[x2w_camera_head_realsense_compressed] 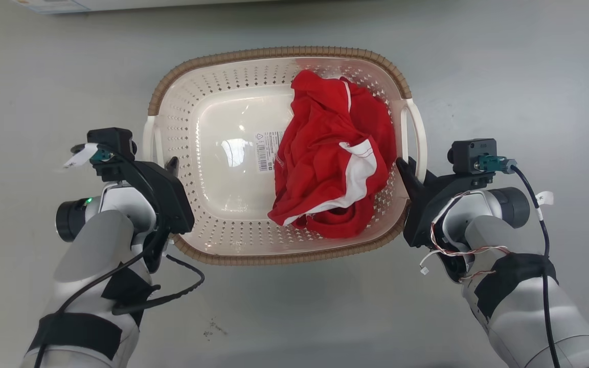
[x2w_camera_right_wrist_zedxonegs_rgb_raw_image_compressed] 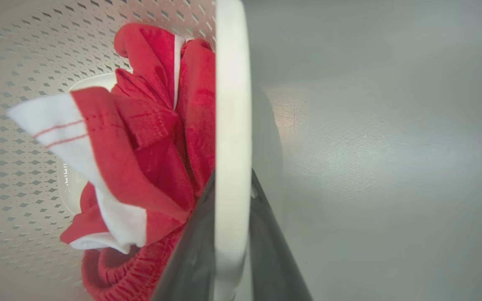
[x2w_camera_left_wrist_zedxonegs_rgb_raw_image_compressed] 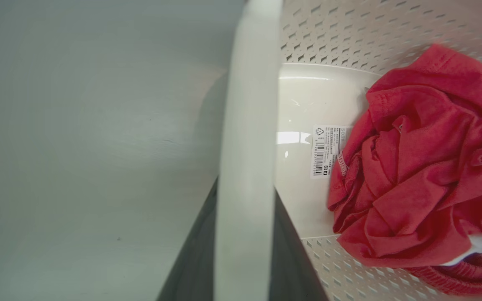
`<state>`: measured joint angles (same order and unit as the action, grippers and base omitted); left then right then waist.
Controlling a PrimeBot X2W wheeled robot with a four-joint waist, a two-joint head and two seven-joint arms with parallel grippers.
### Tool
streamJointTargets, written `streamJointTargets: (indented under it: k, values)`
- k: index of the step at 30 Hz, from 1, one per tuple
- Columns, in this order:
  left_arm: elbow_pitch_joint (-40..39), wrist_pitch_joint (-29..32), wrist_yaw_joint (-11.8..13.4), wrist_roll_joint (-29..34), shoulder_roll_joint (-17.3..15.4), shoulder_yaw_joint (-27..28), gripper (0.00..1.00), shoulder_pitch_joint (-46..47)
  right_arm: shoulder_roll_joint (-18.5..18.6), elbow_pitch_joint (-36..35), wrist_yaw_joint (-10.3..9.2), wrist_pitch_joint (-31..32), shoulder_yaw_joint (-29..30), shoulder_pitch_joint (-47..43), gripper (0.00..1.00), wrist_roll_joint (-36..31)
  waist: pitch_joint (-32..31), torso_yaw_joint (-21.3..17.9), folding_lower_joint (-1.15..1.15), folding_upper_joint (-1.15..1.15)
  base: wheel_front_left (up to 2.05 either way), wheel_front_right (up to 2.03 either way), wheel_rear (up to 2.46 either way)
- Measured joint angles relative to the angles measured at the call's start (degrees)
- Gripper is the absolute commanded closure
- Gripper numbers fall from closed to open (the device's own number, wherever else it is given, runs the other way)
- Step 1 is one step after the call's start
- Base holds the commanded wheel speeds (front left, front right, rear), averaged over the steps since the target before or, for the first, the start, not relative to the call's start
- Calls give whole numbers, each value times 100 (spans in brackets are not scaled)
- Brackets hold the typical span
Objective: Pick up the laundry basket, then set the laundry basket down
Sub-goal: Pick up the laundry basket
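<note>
- Head view: the laundry basket (x2w_camera_head_realsense_compressed: 279, 52) is pictured over the grey floor (x2w_camera_head_realsense_compressed: 504, 76) between both arms, with a red garment (x2w_camera_head_realsense_compressed: 333, 158) heaped toward its right end. The left gripper (x2w_camera_head_realsense_compressed: 169, 168) and right gripper (x2w_camera_head_realsense_compressed: 408, 171) are set at its white side handles.
- Left wrist view: the left handle (x2w_camera_left_wrist_zedxonegs_rgb_raw_image_compressed: 245, 125) is clamped between the dark fingers (x2w_camera_left_wrist_zedxonegs_rgb_raw_image_compressed: 191, 259). The stiff, smooth plastic is judged slippery.
- Right wrist view: the right handle (x2w_camera_right_wrist_zedxonegs_rgb_raw_image_compressed: 232, 104) is likewise pinched tight. The load is judged light but lopsided, so a level lift is advised.
</note>
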<state>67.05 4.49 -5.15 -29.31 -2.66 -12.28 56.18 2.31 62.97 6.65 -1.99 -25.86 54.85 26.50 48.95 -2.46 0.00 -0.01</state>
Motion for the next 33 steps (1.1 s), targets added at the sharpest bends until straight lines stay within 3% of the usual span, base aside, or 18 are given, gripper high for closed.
streamJointTargets:
  k: [16,33]
  values:
    - [509,234,-82,-199,207,-85,100,-194,-38,654,92,404,-58,-231,100,237,-1002,66,0,0,0,0,0]
    - [682,911,-92,-400,253,-88,100,-878,-58,706,101,1093,-369,-926,100,710,-2317,77,-1,1,0,0,0]
